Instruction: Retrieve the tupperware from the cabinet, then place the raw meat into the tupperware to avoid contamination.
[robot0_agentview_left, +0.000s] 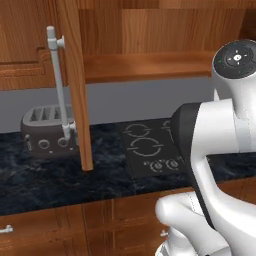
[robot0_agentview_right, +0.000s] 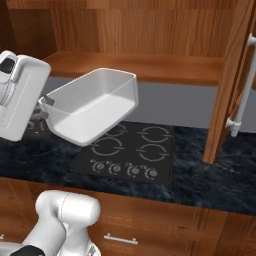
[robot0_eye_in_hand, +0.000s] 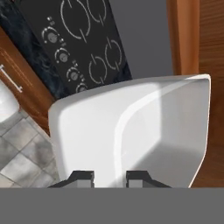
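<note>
Tupperware (robot0_agentview_right: 92, 111) hangs tilted in your pincer (robot0_eye_in_hand: 109, 177), centre-left of the right base frame, clear of the bench (robot0_agentview_right: 210, 177) and above the cooktop (robot0_agentview_right: 132, 152). Nearest the hand camera, the two dark fingertips (robot0_eye_in_hand: 83, 177) pinch narrowly on the tub's near wall; that edge grip is the likely cause of the tilt, the open side leaning up and toward the right base camera. The tub is empty. Beyond it, the cooktop dials and rings sit flat on the dark bench. To the left of the left base frame you have a toaster (robot0_agentview_left: 47, 131) against the wall. Farther back, the cabinet (robot0_agentview_right: 150, 65) shelf lies bare, with its door (robot0_agentview_left: 77, 85) swung out edge-on, bar handle (robot0_agentview_left: 59, 85) facing left. Raw meat cannot be made out. Judgement: retrieval appears done; you need to set the tub level on the bench before loading.
</note>
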